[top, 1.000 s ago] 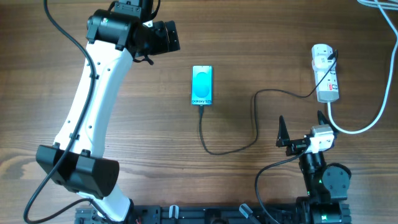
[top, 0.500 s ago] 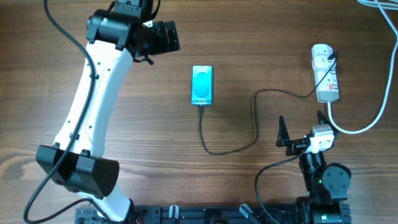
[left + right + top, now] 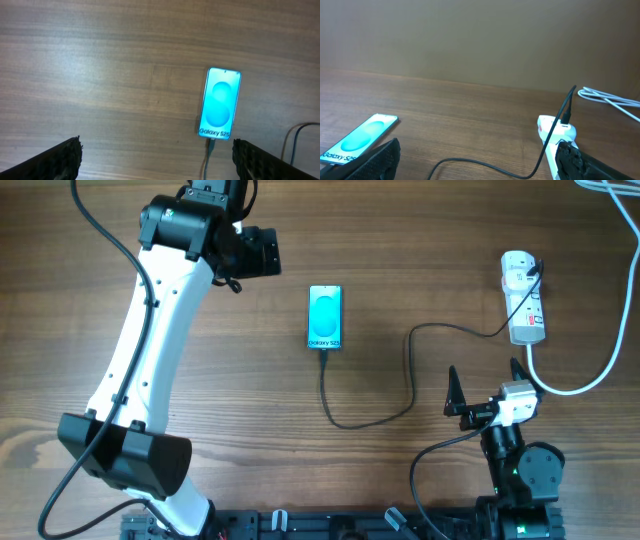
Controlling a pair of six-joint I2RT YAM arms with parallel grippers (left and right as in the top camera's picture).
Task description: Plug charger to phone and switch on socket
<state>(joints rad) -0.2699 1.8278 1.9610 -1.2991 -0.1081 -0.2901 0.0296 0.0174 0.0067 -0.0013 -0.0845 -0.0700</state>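
Because the overhead view takes in the whole desk (image 3: pixel 420 240), it is the only one that shows the full layout. The phone (image 3: pixel 325 317) lies flat near the middle, turquoise face up, with its white text strip at the end nearer my bases. The charger (image 3: pixel 409 370) runs from that end, loops across the wood and climbs to the socket (image 3: pixel 523 310) at the far right. A thick white lead (image 3: pixel 590 385) leaves the socket and sweeps away to the right.

My left wrist camera looks down on the phone (image 3: pixel 220 110) from closer in. It shows the connector seated at the text end, with the cable (image 3: pixel 207 155) dropping straight from it, which is harder to read from overhead. This view leaves out the socket. My left gripper (image 3: pixel 159 159) is spread wide with nothing between its fingers, over bare wood well to the left of the phone.

My right wrist camera sits low and looks along the desk. It alone shows the socket (image 3: pixel 545 122) from the side, with the charger (image 3: pixel 470 162) rising to a black plug on its top face. The phone (image 3: pixel 357 140) lies low at the left edge. My right gripper (image 3: pixel 480 165) is also fully parted and empty, well apart from both phone and socket.
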